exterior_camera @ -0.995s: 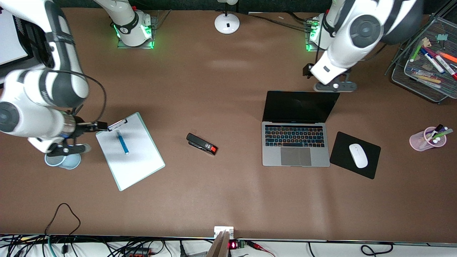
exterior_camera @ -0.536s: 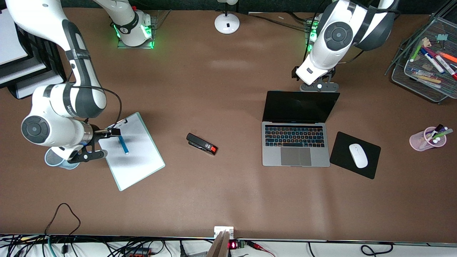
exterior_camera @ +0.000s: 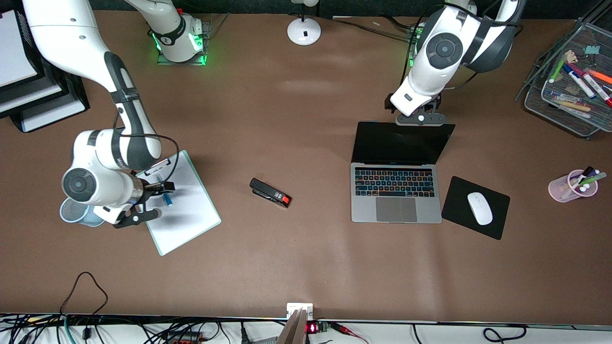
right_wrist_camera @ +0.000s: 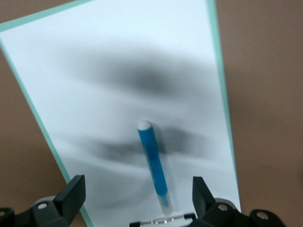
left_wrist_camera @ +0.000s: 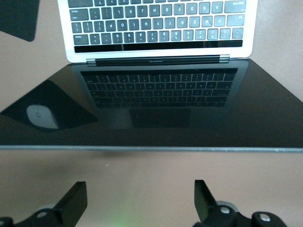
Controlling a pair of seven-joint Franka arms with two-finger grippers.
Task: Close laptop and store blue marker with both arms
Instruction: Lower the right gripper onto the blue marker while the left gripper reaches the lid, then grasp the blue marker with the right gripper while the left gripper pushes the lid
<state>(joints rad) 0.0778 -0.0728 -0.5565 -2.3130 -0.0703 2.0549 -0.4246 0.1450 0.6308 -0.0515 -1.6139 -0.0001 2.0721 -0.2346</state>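
Observation:
The laptop (exterior_camera: 396, 191) stands open, and its black screen (left_wrist_camera: 151, 109) tilts up over the keyboard. My left gripper (exterior_camera: 420, 118) hangs open just above the top edge of the lid, with bare table between its fingers (left_wrist_camera: 75, 201). The blue marker (right_wrist_camera: 152, 161) lies on a white clipboard (exterior_camera: 191, 215) toward the right arm's end of the table, with its white cap pointing away from the clip. My right gripper (exterior_camera: 137, 218) hovers open over the clipboard, and its fingers (right_wrist_camera: 71, 194) stand on either side of the marker (exterior_camera: 167, 198) without touching it.
A black stapler (exterior_camera: 270, 192) lies between clipboard and laptop. A black mouse pad (exterior_camera: 497, 224) with a white mouse sits beside the laptop. A pink pen cup (exterior_camera: 566, 188), a wire-mesh tray (exterior_camera: 564, 112) of markers, a pale blue cup (exterior_camera: 69, 210) and a lamp base (exterior_camera: 304, 31) also stand here.
My right gripper has moved from over the clipboard's edge onto the clipboard, above the marker. My left gripper has come in over the laptop lid's top edge. Both stayed open.

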